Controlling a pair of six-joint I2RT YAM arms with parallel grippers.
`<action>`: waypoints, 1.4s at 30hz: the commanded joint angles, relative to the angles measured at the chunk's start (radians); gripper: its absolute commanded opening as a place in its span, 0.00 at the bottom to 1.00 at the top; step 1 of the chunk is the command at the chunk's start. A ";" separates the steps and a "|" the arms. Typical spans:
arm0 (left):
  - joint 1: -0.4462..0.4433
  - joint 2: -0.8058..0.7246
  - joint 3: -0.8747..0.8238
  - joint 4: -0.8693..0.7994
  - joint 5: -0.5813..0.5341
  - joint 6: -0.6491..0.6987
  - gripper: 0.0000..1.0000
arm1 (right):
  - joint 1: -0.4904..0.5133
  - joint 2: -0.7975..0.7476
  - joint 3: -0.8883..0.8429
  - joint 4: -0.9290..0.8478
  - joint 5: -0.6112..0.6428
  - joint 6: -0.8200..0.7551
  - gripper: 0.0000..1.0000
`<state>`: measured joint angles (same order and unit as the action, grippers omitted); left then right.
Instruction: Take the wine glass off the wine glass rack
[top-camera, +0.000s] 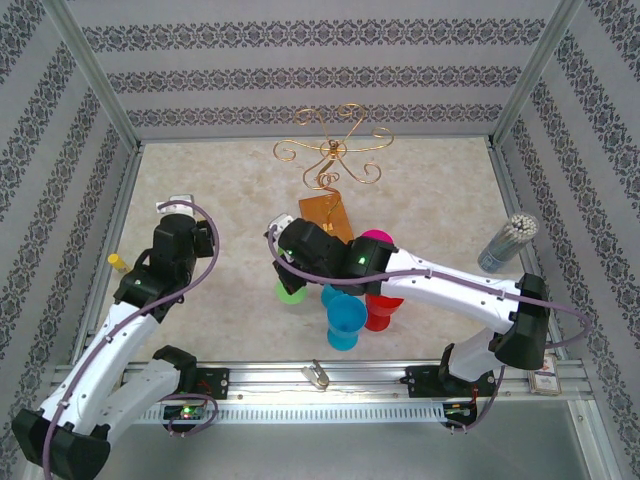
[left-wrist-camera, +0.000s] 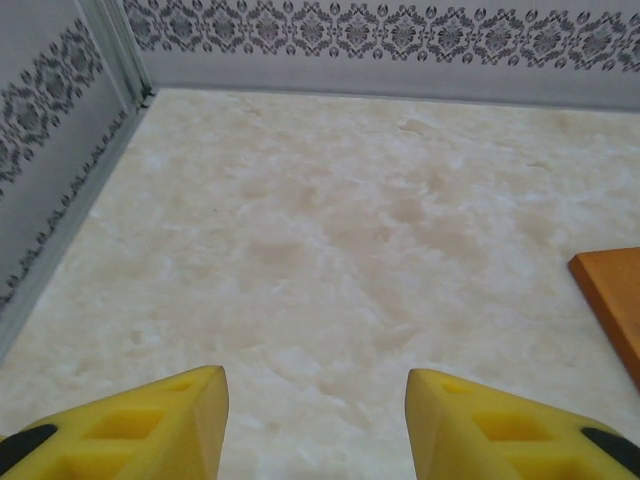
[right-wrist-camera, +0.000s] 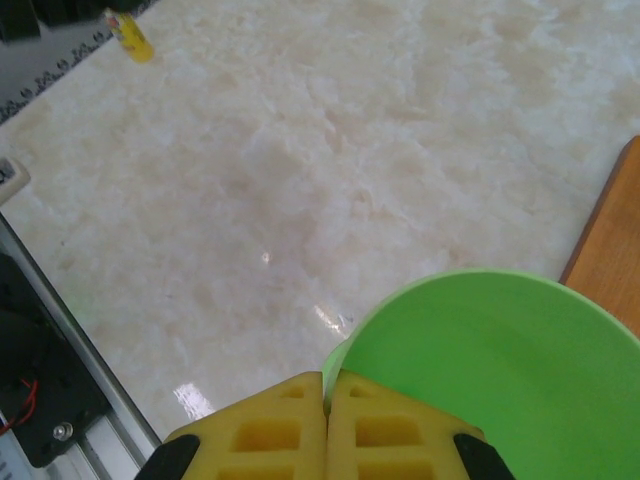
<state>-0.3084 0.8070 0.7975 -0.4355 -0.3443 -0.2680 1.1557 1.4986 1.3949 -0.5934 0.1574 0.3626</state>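
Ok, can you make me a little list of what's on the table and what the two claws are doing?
rack: gold wire on a wooden base
glasses: green glass, blue glass, red glass, pink glass, all near the base
left gripper: open, empty
right gripper: shut, at the green glass's rim

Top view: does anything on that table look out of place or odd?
Mildly odd: the wine glass rack looks bare, while a green glass, blue glass, red glass and pink glass crowd beside its wooden base.
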 joint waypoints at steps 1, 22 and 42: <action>0.055 -0.018 0.001 -0.008 0.123 -0.111 0.51 | 0.031 -0.006 -0.029 0.020 0.072 0.030 0.00; 0.178 0.009 -0.036 0.026 0.353 -0.169 0.53 | 0.114 0.062 -0.144 0.070 0.148 0.110 0.00; 0.180 0.006 -0.039 0.026 0.351 -0.170 0.53 | 0.130 0.044 -0.172 0.058 0.169 0.144 0.13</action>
<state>-0.1417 0.8188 0.7650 -0.4335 -0.0029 -0.4274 1.2747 1.5585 1.2358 -0.5266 0.3038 0.4843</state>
